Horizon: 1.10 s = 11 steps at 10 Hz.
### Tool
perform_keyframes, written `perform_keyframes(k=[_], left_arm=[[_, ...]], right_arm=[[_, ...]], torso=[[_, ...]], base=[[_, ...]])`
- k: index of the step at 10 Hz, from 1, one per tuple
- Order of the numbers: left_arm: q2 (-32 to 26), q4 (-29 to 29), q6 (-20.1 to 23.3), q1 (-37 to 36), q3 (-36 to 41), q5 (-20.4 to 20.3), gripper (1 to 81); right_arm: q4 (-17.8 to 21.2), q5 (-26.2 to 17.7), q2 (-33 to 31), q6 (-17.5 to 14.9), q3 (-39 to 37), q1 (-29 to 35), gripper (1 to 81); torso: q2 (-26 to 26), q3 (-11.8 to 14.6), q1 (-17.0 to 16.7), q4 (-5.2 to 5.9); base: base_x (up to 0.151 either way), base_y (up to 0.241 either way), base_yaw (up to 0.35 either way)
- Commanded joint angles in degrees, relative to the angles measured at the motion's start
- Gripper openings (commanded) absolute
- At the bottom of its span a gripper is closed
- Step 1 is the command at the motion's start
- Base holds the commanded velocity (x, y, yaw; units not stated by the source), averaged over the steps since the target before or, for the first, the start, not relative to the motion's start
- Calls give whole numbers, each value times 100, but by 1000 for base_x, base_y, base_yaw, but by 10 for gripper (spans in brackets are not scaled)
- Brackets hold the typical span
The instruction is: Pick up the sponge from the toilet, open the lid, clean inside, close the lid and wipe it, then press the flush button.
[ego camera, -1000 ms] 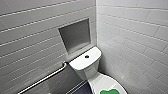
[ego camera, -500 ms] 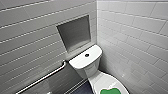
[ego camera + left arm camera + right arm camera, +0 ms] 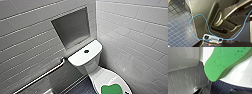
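So the toilet [image 3: 93, 65] sat in the tiled corner with the lid [image 3: 99, 76] down. The sponge [image 3: 111, 89] lay flat on top of it, 1 edge poking out past the lid's rim above the dark blue floor [image 3: 82, 88]. The flush button [image 3: 86, 51] sat mid tank top, just below a wall niche [image 3: 72, 28], with a grab bar [image 3: 42, 76] alongside. Couldn't tell if the right gripper [image 3: 200, 91] was apart or together.
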Motion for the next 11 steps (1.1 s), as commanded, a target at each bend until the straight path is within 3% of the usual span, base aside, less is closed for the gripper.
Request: perform_keyframes(k=[1,4,6,9,11], left_arm=[[-22,-17,-11,47,-129,453,811],[84,-17,-11,39,-333,453,811],[93,-26,-11,47,-333,453,811],[93,-26,-11,47,-333,452,811],[111,-26,-19,47,-333,444,811]], right_arm=[[38,-211,-125,229,196,695,811],[38,-264,-82,816,-13,1012,811],[100,-352,138,1011,-428,1109,811],[441,-817,682,1081,-1341,1118,811],[504,-967,815,1125,-1404,1162,811]], torso=[[0,4,0,0],[-2,-33,0,0],[0,-35,0,0],[0,-35,0,0],[0,-35,0,0]], base=[[0,0,0],[0,0,0],[0,0,0],[0,0,0],[0,0,0]])
